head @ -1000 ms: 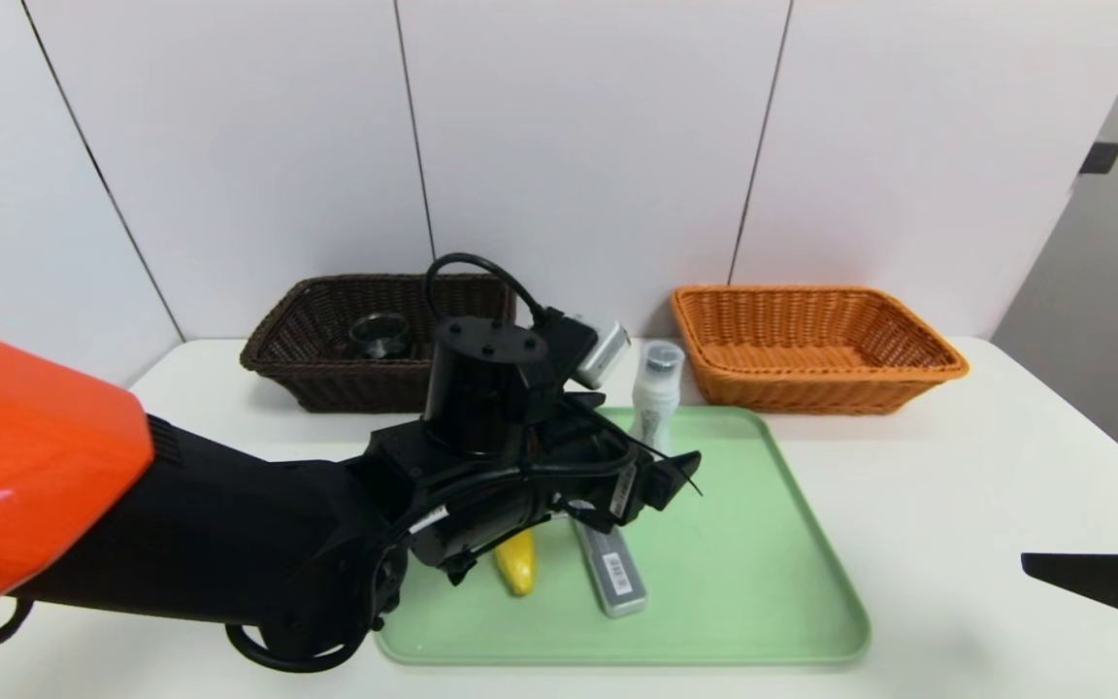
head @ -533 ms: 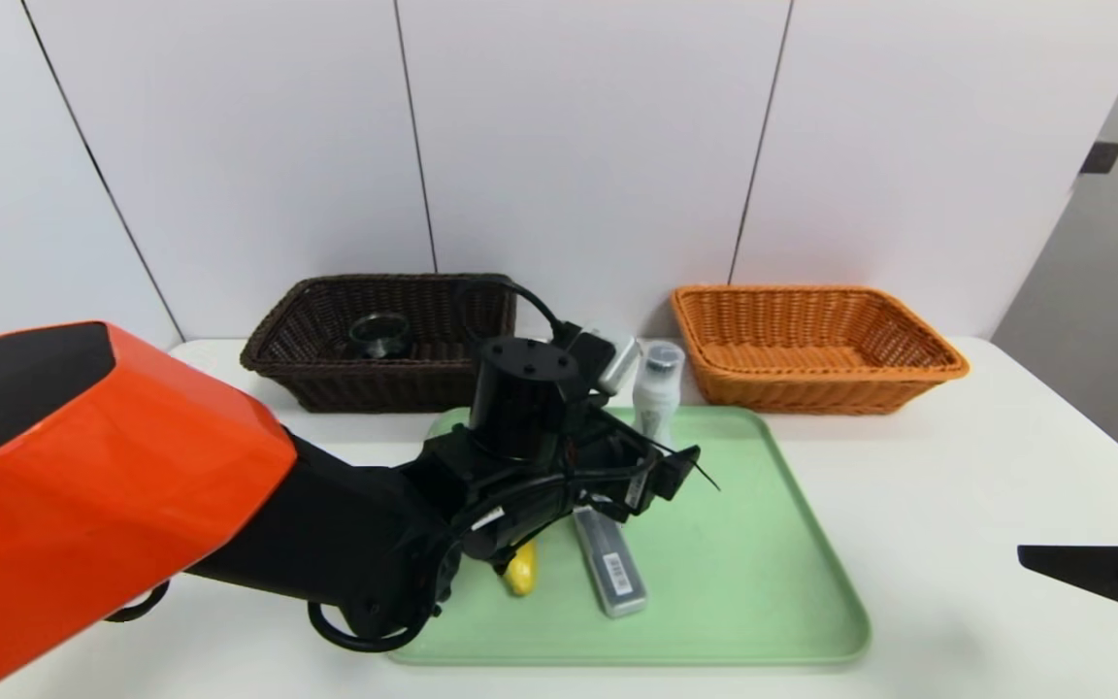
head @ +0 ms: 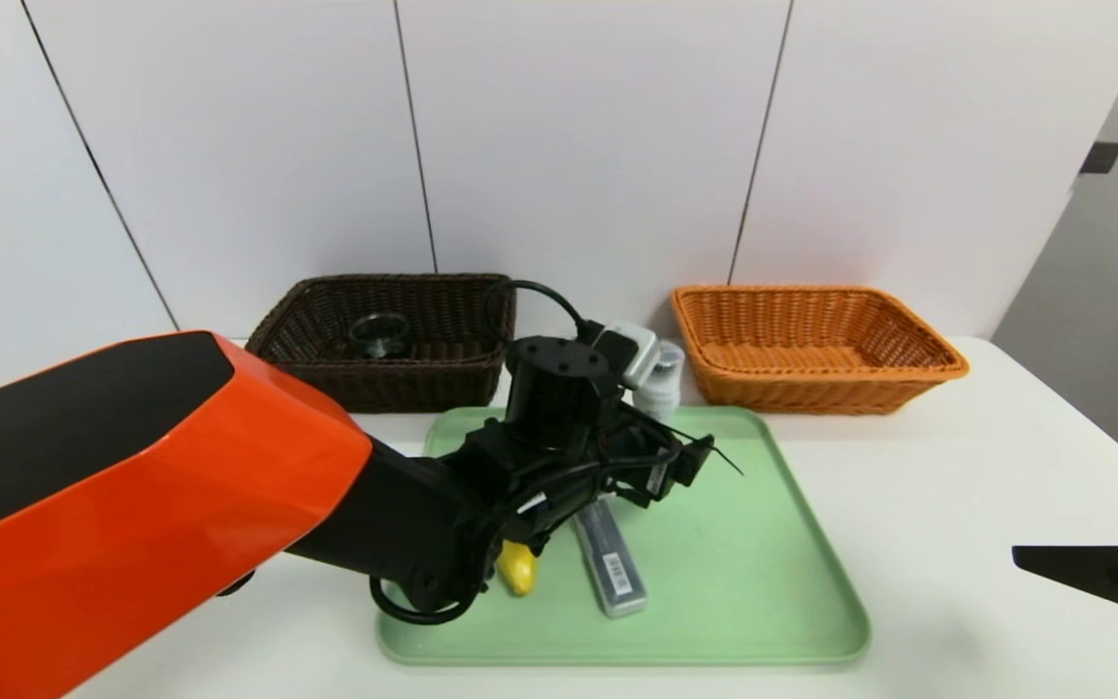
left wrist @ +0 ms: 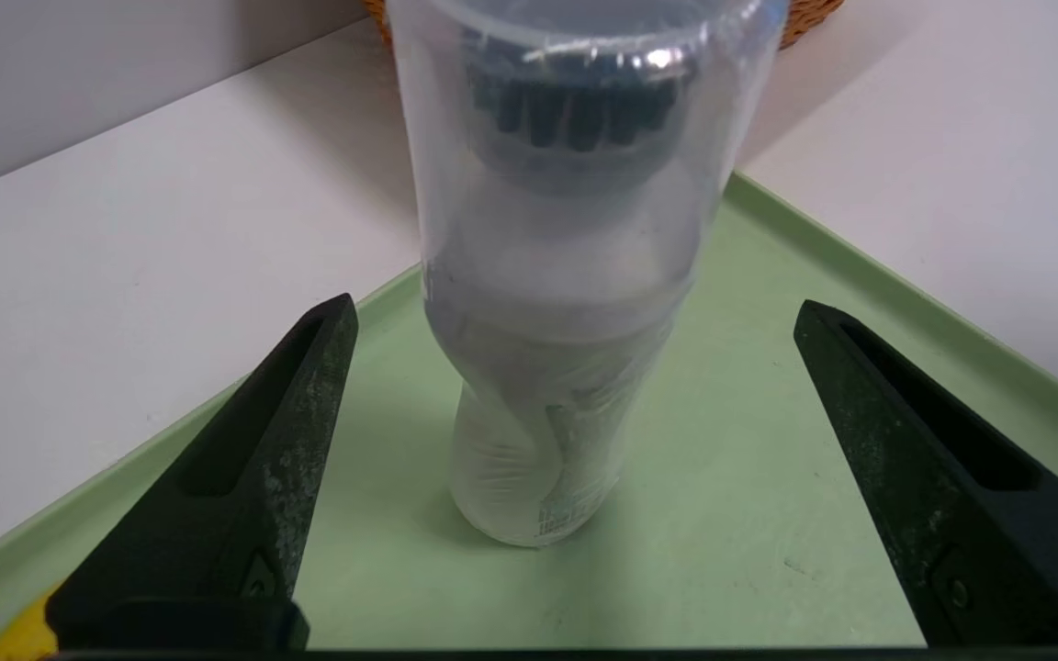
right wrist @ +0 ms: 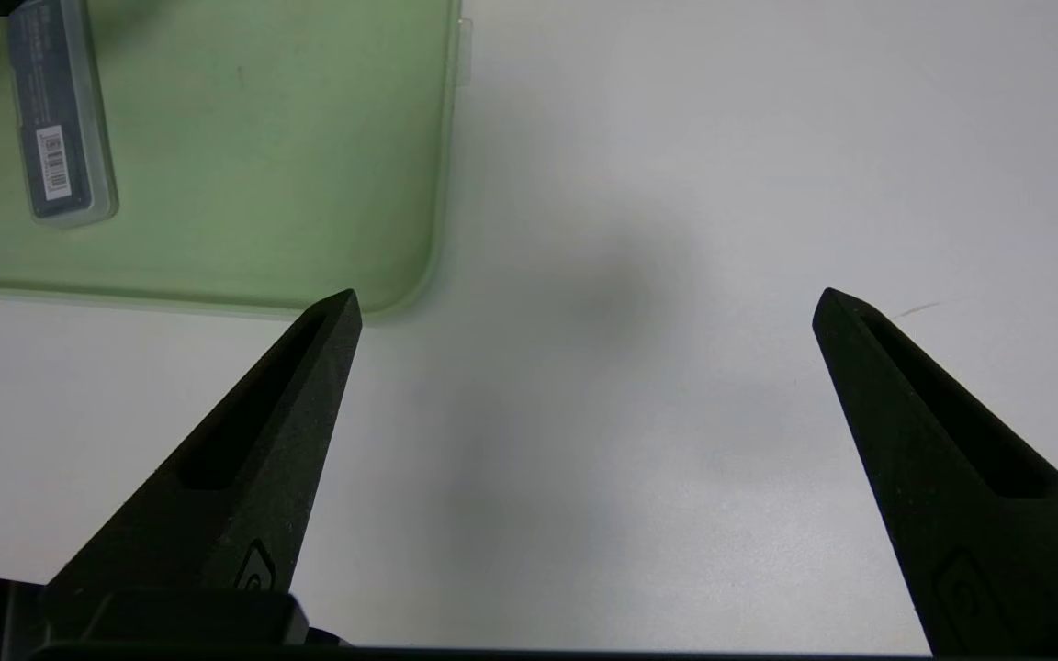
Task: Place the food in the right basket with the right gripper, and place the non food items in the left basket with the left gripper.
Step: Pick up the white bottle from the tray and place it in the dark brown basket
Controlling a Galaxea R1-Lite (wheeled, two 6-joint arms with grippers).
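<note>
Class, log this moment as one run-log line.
left gripper: open, around upright white bottle | right gripper: open, idle | glass cup: in left basket

Colours I am seeing across the table

I am looking at a pale green tray (head: 763, 544) lying on a white table (head: 967, 466); at its twelve o'clock a white bottle (left wrist: 538, 441) is showing a clear cap and grey label. A yellow banana (head: 518, 568) and a grey case (head: 612, 563) with a barcode are lying on the green. At eleven o'clock a dark brown woven basket (head: 326, 369) is sitting, at one o'clock an orange-tan one (head: 811, 383).
</note>
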